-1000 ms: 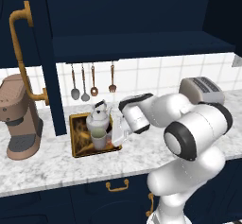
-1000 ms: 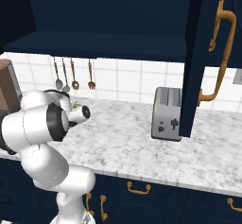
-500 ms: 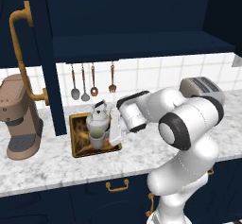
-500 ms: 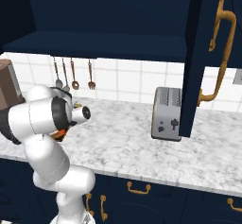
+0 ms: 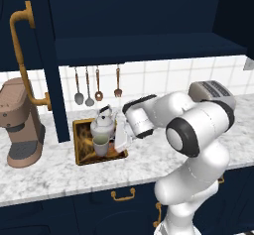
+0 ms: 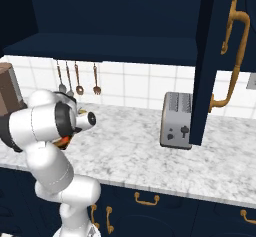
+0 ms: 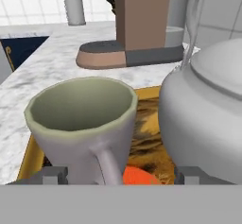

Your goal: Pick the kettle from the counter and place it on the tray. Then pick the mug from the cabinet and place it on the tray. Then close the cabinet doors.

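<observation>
The grey-beige mug [image 7: 80, 124] stands upright on the gold-rimmed tray [image 7: 30, 158], with the silver kettle [image 7: 204, 119] right beside it. My gripper [image 7: 123, 176] is open. Its fingertips [image 7: 53, 175] sit wide apart on either side of the mug's handle and do not touch it. In the left base view the mug [image 5: 100, 144] and kettle [image 5: 103, 125] share the tray [image 5: 79, 152] on the counter [image 5: 59, 172], and my gripper [image 5: 121, 137] hovers at the tray's right edge. The cabinet [image 5: 149, 50] hangs above with its doors [image 5: 48, 55] open.
A brown coffee machine [image 5: 20, 122] stands left of the tray. Utensils [image 5: 96, 85] hang on the tiled wall behind it. A silver toaster [image 6: 176, 120] sits farther right, next to the open right door [image 6: 206, 66] with its brass handle [image 6: 232, 56].
The jaws have opened and let go of the mug, which now stands on the tray beside the kettle. The arm's elbow has shifted a little.
</observation>
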You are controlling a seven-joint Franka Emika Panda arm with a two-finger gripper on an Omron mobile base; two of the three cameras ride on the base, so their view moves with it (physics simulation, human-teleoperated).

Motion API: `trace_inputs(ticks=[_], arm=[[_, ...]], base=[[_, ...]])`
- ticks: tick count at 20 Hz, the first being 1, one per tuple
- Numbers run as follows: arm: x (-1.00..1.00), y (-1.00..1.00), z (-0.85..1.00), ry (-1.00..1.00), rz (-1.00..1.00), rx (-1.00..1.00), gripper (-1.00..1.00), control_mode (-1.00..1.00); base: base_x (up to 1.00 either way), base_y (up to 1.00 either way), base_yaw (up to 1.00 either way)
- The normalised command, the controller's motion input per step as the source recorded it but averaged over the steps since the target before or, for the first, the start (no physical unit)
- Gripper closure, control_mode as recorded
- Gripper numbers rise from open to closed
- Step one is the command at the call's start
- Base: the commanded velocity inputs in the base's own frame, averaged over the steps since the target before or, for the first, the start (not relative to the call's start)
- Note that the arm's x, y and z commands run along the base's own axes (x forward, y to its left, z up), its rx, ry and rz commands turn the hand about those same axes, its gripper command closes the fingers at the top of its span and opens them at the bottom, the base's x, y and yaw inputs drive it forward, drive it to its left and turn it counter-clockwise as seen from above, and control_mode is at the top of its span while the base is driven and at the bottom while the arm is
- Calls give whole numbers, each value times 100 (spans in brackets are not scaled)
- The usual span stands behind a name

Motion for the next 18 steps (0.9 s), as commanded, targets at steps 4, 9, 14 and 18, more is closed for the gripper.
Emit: trace_inputs(ticks=[4, 9, 14, 18], arm=[[-38, -5, 47, 0, -7, 0, -100, -100], [-66, -17, 86, 0, -12, 0, -100, -100], [-82, -32, 100, 6, -18, 0, -100, -100], [-53, -34, 82, 30, -37, 0, -100, -100]], base=[[0, 0, 0], [0, 0, 0], [0, 0, 0], [0, 0, 0]])
